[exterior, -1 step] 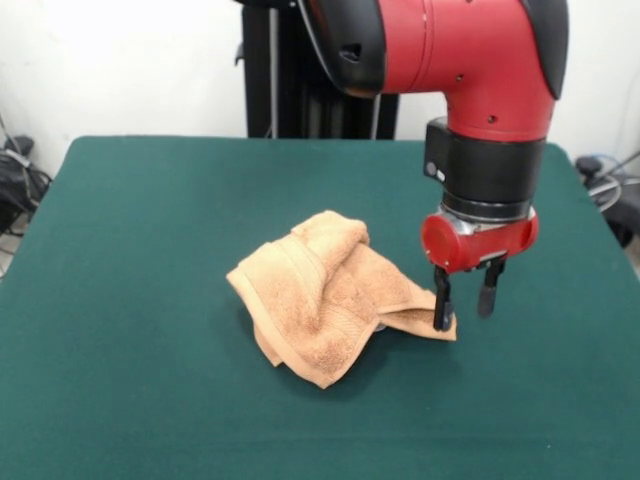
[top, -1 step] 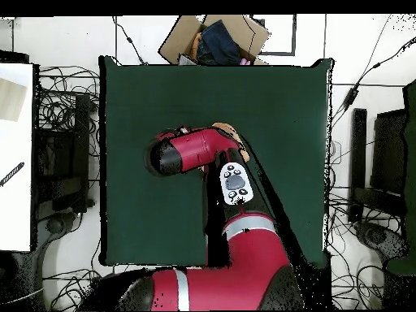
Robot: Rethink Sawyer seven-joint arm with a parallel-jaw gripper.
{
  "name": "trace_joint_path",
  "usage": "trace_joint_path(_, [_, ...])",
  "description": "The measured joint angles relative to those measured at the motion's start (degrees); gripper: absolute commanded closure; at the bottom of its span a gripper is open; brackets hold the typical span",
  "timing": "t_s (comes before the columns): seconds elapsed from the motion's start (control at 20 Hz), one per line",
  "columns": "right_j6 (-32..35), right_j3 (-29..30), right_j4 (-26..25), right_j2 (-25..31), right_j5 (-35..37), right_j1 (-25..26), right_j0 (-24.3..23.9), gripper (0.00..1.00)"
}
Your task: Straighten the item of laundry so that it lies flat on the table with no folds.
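The item of laundry (exterior, -1 step: 325, 295), a peach-orange terry towel, lies crumpled and folded over itself near the middle of the green table (exterior, -1 step: 140, 260). One thin corner sticks out to the right. My gripper (exterior, -1 step: 463, 315) hangs just above the table at that corner, open, with one finger (exterior, -1 step: 441, 303) hovering in front of the corner's tip and the other finger (exterior, -1 step: 487, 292) clear of the cloth. From overhead, only a sliver of the towel (top, -1 step: 228, 130) shows beyond the red arm (top, -1 step: 191, 153), which hides the gripper, over the table (top, -1 step: 280, 106).
An open cardboard box (top, -1 step: 215, 39) with dark contents sits just past the table's far edge in the overhead view. Cables and black stands crowd the floor on both sides. The arm's red elbow (exterior, -1 step: 470, 50) looms over the table's right half.
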Motion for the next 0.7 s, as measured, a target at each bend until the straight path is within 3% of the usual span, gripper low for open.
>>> trace_joint_path(0.7, [0.00,0.21,0.00,0.02,0.00,0.39,-0.79,0.00])
